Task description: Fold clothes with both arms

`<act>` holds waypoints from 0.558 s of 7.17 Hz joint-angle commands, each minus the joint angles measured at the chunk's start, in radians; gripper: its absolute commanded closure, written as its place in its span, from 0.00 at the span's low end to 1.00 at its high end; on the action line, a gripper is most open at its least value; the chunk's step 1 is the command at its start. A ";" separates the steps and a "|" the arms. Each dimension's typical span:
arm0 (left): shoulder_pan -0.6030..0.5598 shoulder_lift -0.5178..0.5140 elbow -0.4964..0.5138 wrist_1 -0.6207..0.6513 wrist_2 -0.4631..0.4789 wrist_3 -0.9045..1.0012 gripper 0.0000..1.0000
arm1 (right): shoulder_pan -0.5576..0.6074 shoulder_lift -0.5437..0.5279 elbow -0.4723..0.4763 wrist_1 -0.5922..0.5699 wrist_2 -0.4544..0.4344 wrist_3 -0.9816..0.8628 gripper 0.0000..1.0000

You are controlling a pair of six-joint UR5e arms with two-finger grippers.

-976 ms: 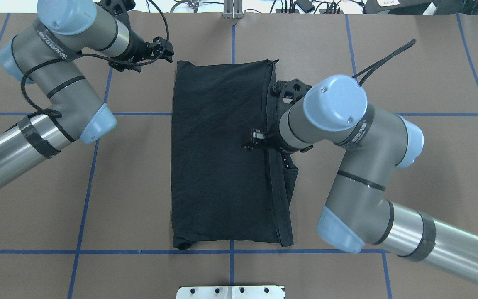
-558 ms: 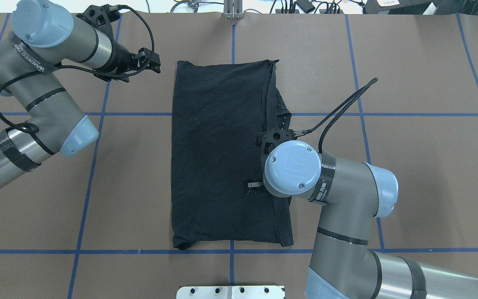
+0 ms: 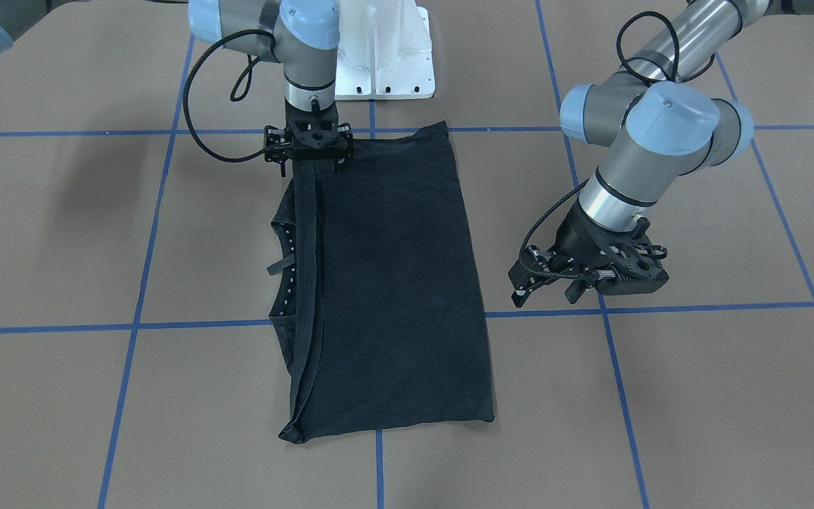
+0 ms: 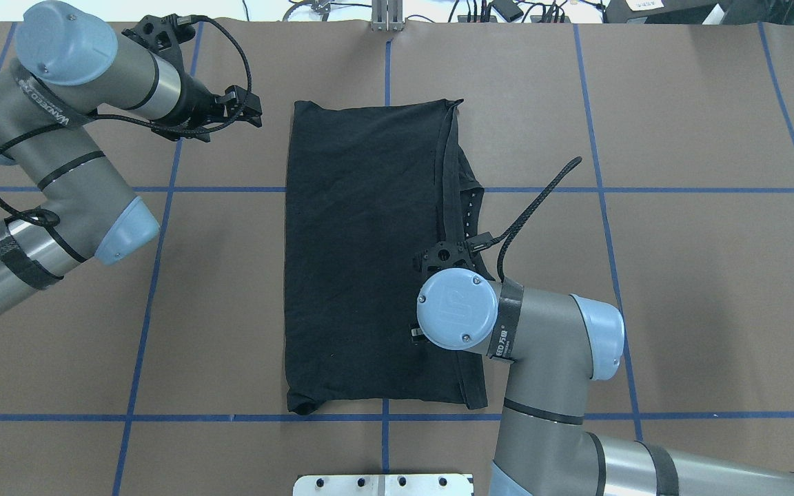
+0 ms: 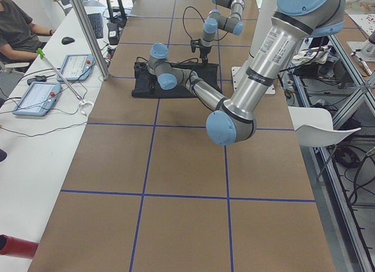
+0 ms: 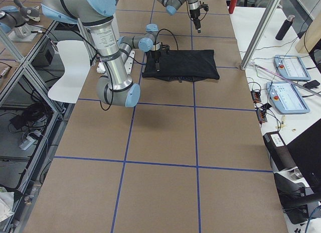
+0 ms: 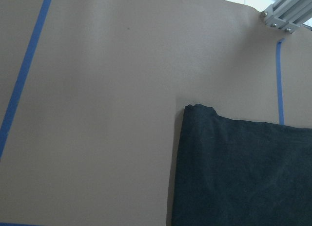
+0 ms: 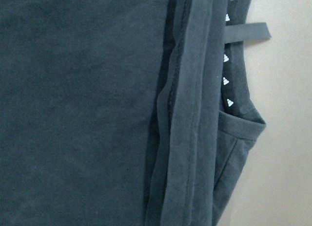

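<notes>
Right hand [image 3: 308,161] vertical over T-shirt [image 3: 393,283]

Brown table [image 4: 714,310], blue tape grid [image 4: 714,189], white chair [image 5: 325,133] beside.

T-shirt [image 4: 362,262]: black, folded into a long rectangle, flat on table; stacked hems and neck tape with small white marks along robot's right edge.
Left arm [image 4: 73,158]: grey-silver, light-blue caps; left gripper [image 4: 251,110] spread, beside shirt's far left corner, apart from cloth.
Right arm [image 4: 548,331]: wrist upright over hem edge; right gripper [image 3: 308,152] pointing down at cloth, jaws spread wide.
</notes>
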 commanded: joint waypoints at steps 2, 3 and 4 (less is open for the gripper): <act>0.004 0.001 0.000 0.000 0.000 0.000 0.00 | -0.010 0.007 -0.030 -0.002 0.002 -0.008 0.00; 0.004 0.001 0.000 0.000 0.000 0.000 0.00 | -0.010 0.006 -0.034 -0.003 0.002 -0.024 0.00; 0.004 0.001 0.001 0.000 0.000 0.000 0.00 | -0.008 0.003 -0.036 -0.003 0.004 -0.026 0.00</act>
